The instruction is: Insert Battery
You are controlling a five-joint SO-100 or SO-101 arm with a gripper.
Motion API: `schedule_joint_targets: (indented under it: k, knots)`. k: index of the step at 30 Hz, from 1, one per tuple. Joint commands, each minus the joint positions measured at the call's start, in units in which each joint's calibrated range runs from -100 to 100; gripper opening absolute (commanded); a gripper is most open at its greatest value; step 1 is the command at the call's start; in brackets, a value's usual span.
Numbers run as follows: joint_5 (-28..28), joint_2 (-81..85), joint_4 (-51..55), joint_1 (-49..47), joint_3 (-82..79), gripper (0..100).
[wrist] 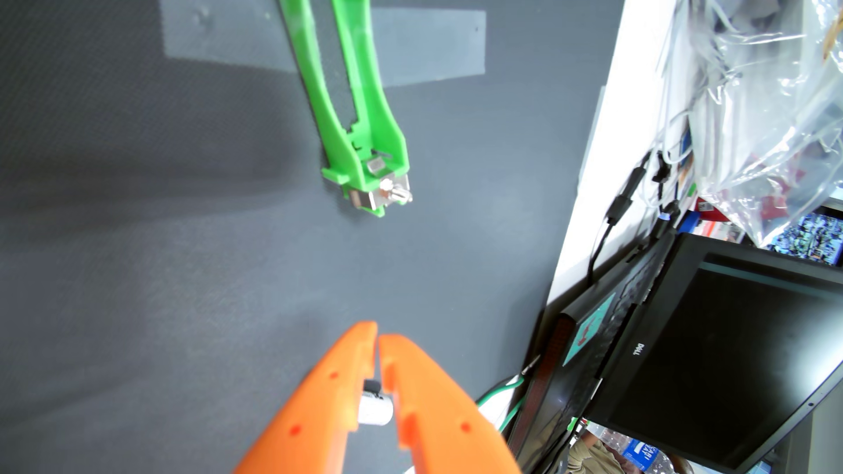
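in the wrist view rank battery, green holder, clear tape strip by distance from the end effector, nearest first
1. battery: on the mat behind the end effector, seen between the fingers.
2. green holder: up the view on the mat, metal contact end nearest.
3. clear tape strip: top, across the holder.

This is looking like a hobbyist's electronics workbench or lab corner; a dark grey mat (pixel 182 273) is covering the desk, with clear tape (pixel 429 45) holding it near the top edge; a Dell laptop (pixel 684 355) is sitting open at the right edge; clear plastic bags (pixel 775 114) and black cables (pixel 620 205) are crowding the top right corner.
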State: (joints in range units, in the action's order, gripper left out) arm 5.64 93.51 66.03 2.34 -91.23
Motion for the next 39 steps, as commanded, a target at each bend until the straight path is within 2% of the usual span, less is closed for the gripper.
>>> schedule_joint_targets:
  k: [1,8,15,23,28,32,36,39]
  knots:
    - [-0.29,-6.6,-0.23,-0.33,8.88,2]
    - [-6.42,-22.11,0.02,1.21,24.46,2]
    - [-15.38,-33.86,0.27,5.81,37.79,2]
    - [-22.9,-49.95,10.01,7.7,47.06,2]
    - [-27.68,-59.87,10.77,17.03,51.11,2]
    - [-31.44,-66.12,10.77,23.76,55.34,9]
    - [-34.53,-71.04,10.35,27.06,57.15,10]
    - [-36.03,-74.21,6.2,27.3,55.43,10]
